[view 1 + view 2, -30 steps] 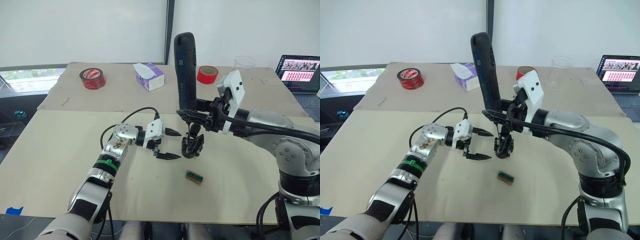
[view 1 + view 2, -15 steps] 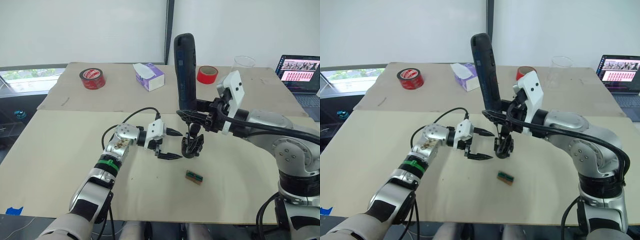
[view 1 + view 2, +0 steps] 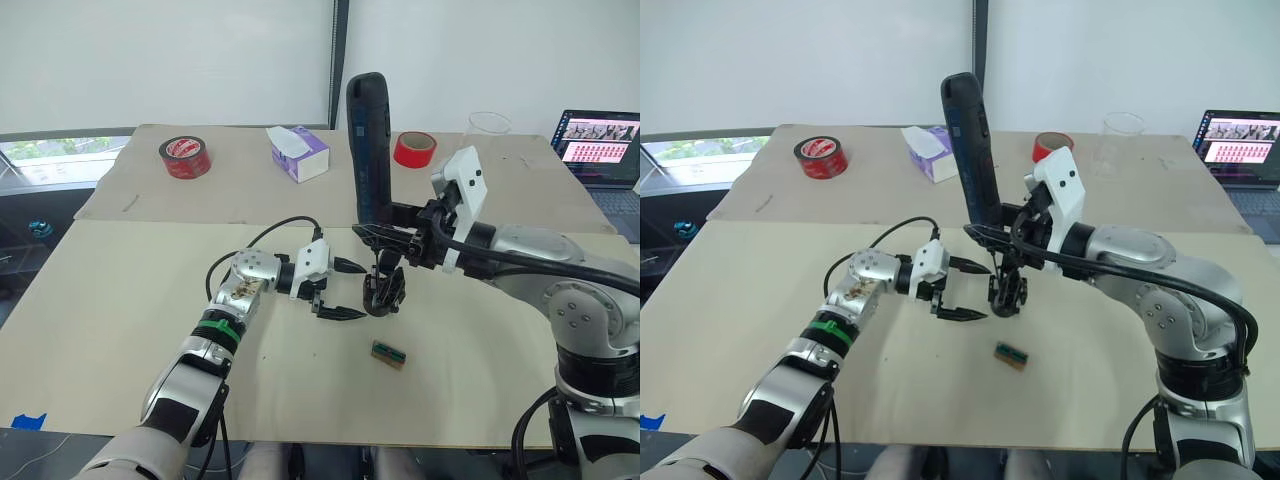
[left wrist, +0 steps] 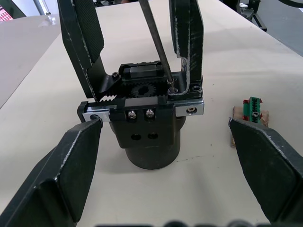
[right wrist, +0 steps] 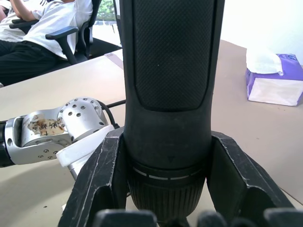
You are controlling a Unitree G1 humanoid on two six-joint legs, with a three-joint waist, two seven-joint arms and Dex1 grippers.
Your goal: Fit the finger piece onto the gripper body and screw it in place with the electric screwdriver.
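The gripper body [image 3: 383, 295] stands upright on the table's middle, its geared top facing up [image 4: 147, 118]. Two black pointed fingers rise from it; the finger piece [image 4: 187, 42] is the one whose base the bit touches. The electric screwdriver [image 3: 368, 140] stands nearly vertical above it, with its thin metal bit [image 4: 156, 42] on a screw at that base. My right gripper [image 3: 383, 233] is shut on the screwdriver's lower barrel [image 5: 168, 71]. My left gripper [image 3: 358, 290] is open just left of the body, with its fingers [image 4: 71, 165] on either side and not touching it.
A small green-and-brown block [image 3: 389, 353] lies in front of the body. At the back stand two red tape rolls [image 3: 184, 156] [image 3: 414, 149], a purple tissue box [image 3: 298, 152], a clear container [image 3: 488, 124] and a laptop [image 3: 597, 140]. A seated person [image 5: 42, 28] is beyond the table.
My left gripper has crept slightly right, closer to the gripper body, still open. The screwdriver stays on the body, with my right wrist shifted a little.
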